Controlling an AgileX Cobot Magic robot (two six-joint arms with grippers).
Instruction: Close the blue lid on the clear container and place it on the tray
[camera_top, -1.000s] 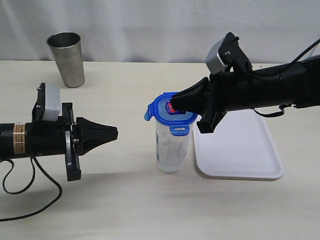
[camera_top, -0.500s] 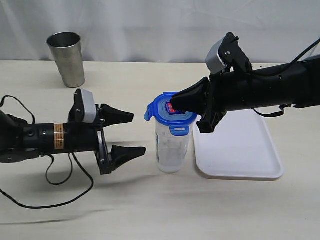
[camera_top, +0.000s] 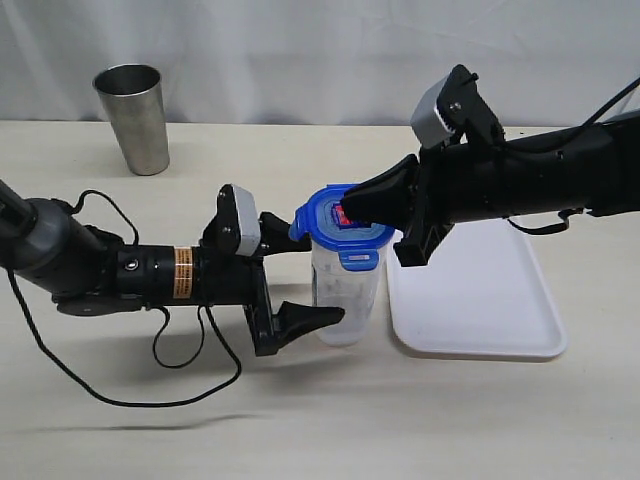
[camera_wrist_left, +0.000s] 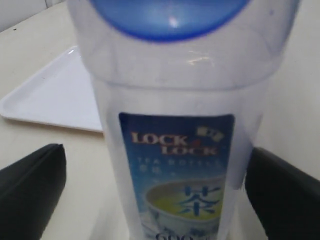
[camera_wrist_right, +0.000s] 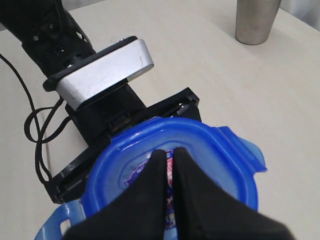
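Between the wide-spread fingers of the left pincer (camera_top: 320, 270) stands the clear container (camera_top: 345, 295), upright on the surface (camera_top: 300, 420), and the wrist view shows a black finger on each side of its printed label, neither one clamped on. Right on top of it, the blue lid (camera_top: 365, 235) sits over the mouth, one flap jutting out toward the left pincer. Down onto that lid comes the right pincer (camera_wrist_right: 167, 155), tips pressed together and resting on the red-and-blue sticker. Under the right arm, just beside the container, lies the tray (camera_top: 480, 300). Well behind the left pincer, a steel cup (camera_top: 135, 118).
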